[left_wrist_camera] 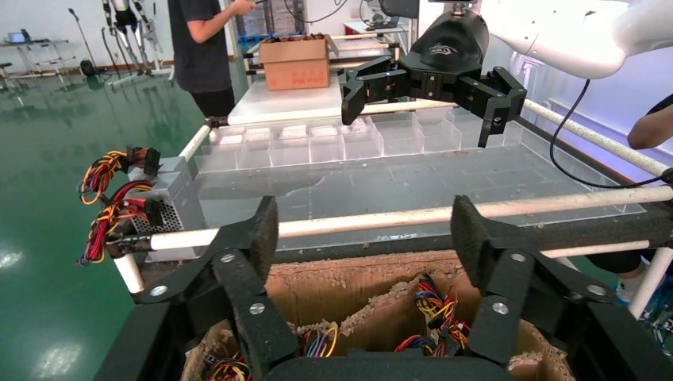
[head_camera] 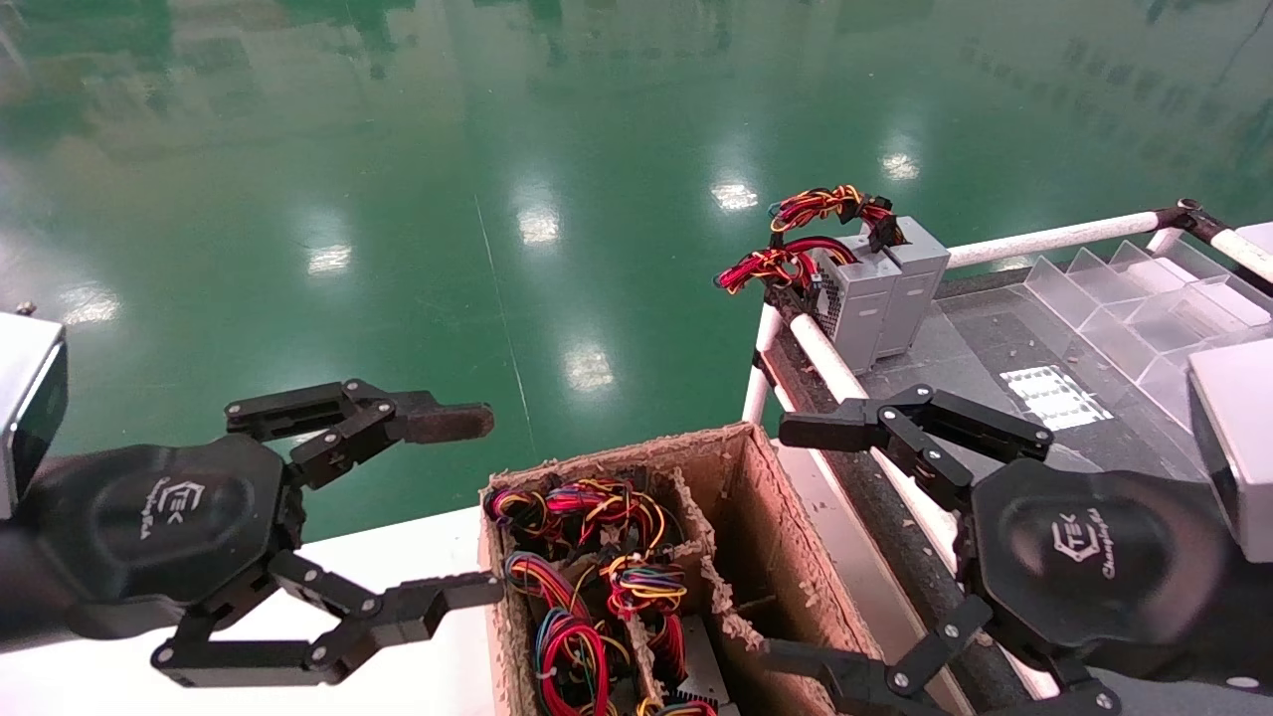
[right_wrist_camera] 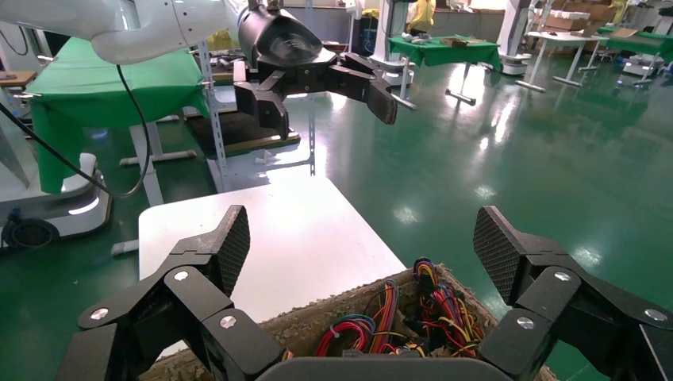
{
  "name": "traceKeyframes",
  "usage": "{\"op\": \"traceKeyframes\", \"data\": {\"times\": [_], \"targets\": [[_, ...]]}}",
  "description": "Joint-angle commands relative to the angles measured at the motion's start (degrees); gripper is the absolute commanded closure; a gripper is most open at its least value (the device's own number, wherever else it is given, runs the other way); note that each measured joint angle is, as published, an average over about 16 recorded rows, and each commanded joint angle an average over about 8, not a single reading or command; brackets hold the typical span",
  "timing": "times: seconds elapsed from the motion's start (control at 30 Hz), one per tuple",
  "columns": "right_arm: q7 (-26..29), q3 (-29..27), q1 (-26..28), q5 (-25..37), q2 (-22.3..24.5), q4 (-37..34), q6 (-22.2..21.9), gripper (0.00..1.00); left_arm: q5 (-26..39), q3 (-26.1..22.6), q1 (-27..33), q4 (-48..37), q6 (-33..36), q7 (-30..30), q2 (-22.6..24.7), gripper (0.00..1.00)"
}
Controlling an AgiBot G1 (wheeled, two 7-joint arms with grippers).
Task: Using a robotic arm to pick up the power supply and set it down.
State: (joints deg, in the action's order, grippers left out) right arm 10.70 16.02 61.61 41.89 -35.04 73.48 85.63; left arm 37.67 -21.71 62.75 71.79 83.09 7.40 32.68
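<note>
Both grippers hang open and empty on either side of a torn cardboard box. The box holds several power supplies, mostly seen as red, yellow and black wire bundles, with a bit of grey metal. My right gripper hovers at the box's right wall, over the cart edge. In the right wrist view its fingers spread wide above the wire bundles. Two more grey power supplies stand upright at the cart's far left corner. My left gripper, with a rusty-brown pad, is at the box's left wall.
The box rests on a white table. To its right is a cart with white pipe rails, a dark top and clear acrylic dividers. Green floor lies beyond. A person stands behind the cart in the left wrist view.
</note>
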Motion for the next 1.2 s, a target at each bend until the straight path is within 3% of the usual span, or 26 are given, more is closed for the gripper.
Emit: {"op": "traceKeyframes", "data": {"times": [0.03,0.67,0.9,1.13,1.17,1.2], "targets": [[0.0,0.0,0.0,0.0,0.0,0.0,0.0,0.0,0.0,0.0,0.0,0.0,0.0,0.0,0.0,1.0],[0.4,0.7,0.1,1.4,0.3,-0.6,-0.1,0.0,0.0,0.0,0.0,0.0,0.0,0.0,0.0,1.0],[3.2,4.0,2.9,8.0,0.2,-1.0,0.0,0.0,0.0,0.0,0.0,0.0,0.0,0.0,0.0,1.0],[7.3,11.6,7.8,18.7,-1.5,-0.8,3.8,0.0,0.0,0.0,0.0,0.0,0.0,0.0,0.0,1.0],[7.6,12.9,8.4,20.1,-1.8,-0.8,4.3,0.0,0.0,0.0,0.0,0.0,0.0,0.0,0.0,0.94],[7.7,14.1,9.0,21.4,-2.1,-0.8,4.7,0.0,0.0,0.0,0.0,0.0,0.0,0.0,0.0,0.81]]}}
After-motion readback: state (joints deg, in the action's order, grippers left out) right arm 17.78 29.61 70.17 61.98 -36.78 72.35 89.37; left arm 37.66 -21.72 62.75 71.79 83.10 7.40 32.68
